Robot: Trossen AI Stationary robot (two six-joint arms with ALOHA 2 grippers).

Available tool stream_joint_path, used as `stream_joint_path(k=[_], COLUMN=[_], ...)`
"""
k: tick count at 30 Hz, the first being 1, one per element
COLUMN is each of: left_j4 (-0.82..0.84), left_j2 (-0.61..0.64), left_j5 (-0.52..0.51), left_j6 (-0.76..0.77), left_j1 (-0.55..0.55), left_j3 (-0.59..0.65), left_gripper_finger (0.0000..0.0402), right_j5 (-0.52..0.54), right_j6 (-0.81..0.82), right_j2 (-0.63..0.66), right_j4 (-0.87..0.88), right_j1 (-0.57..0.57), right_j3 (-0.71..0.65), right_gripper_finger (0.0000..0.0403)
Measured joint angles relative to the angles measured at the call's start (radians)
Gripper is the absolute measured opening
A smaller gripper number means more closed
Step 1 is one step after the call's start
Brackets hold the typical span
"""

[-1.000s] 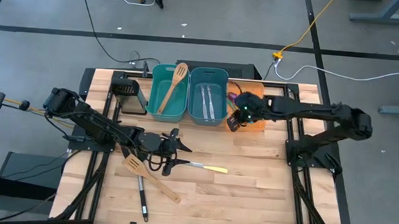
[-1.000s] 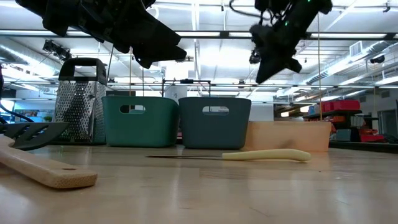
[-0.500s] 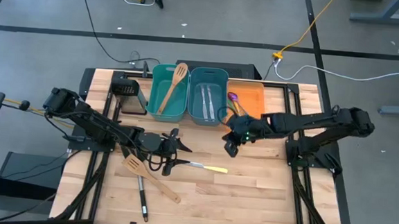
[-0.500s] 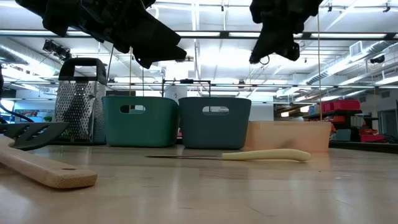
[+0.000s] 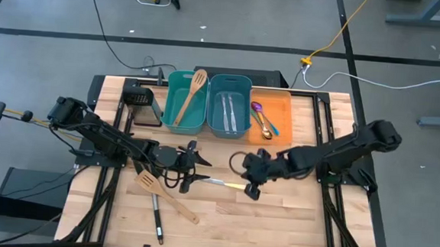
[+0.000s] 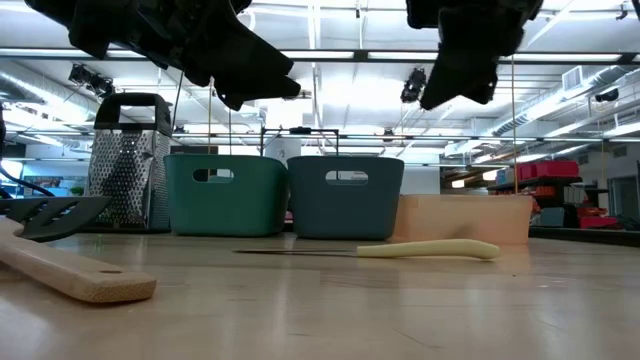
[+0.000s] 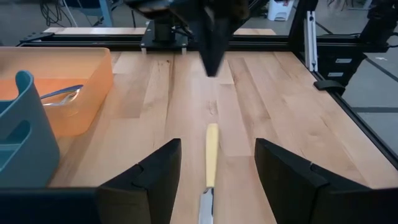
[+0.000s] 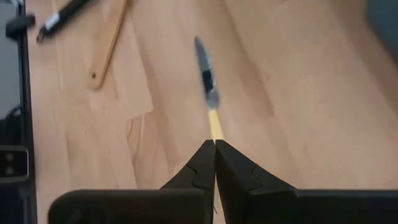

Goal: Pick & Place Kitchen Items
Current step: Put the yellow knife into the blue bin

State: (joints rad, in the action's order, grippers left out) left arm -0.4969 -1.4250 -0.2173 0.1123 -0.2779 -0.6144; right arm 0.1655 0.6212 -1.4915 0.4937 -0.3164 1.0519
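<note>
Right gripper (image 5: 251,191) hangs closed and empty over the yellow-handled knife (image 5: 228,185) lying flat on the surface (image 5: 291,220), probably lining up a grab, while the left gripper (image 5: 194,168) waits open nearby.

a lab: ceiling striplights (image 6: 330,100), floor cables (image 5: 117,52), framed workbench (image 5: 291,220).
</note>
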Motion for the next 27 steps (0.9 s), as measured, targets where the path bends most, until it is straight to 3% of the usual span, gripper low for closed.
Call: stream_joint_path(k=[19,27], left_j4=[0.001,0.002], left_j2=[0.0,0.0], left_j5=[0.0,0.0], left_j6=[0.0,-0.001], left_j1=[0.0,0.0], left_j3=[0.0,0.0], left_gripper_finger=[0.021,0.021], right_j5=[0.029,0.027], right_j6=[0.082,0.131], right_j2=[-0.199,-0.22], right_j4=[-0.008,-0.011], right_j1=[-0.058,-0.058], right_j3=[0.0,0.0], right_gripper_finger=[0.0022,0.0061])
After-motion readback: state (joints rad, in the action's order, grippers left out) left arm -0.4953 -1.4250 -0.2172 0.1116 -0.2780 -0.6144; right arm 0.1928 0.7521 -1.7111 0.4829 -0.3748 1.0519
